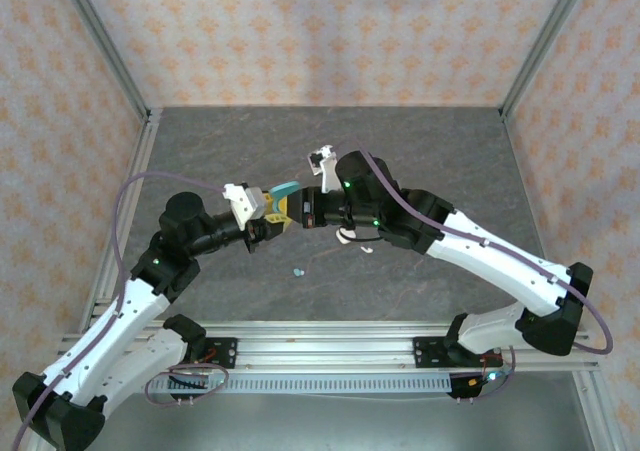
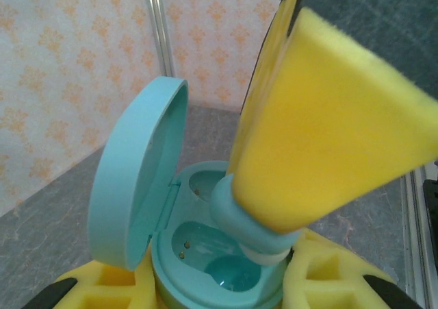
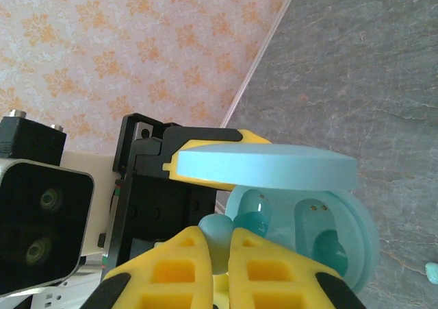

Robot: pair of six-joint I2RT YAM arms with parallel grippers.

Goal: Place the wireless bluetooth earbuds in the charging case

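My left gripper (image 1: 272, 214) (image 2: 215, 285) is shut on the base of the pale teal charging case (image 2: 205, 254) (image 3: 321, 233) and holds it above the table. The lid (image 2: 133, 179) (image 3: 263, 165) stands open. My right gripper (image 1: 297, 214) (image 3: 220, 247) is shut on a pale teal earbud (image 2: 246, 220) (image 3: 220, 235). The earbud's white tip rests at the case's rim, over the near slot. The pockets I can see look empty, with their contact pins showing. Another teal earbud (image 1: 298, 270) (image 3: 432, 272) lies on the table below the grippers.
White pieces (image 1: 347, 236) lie on the grey table (image 1: 430, 151) under the right arm, partly hidden. Patterned walls and metal posts (image 1: 115, 56) enclose the table on three sides. The aluminium rail (image 1: 330, 336) runs along the near edge.
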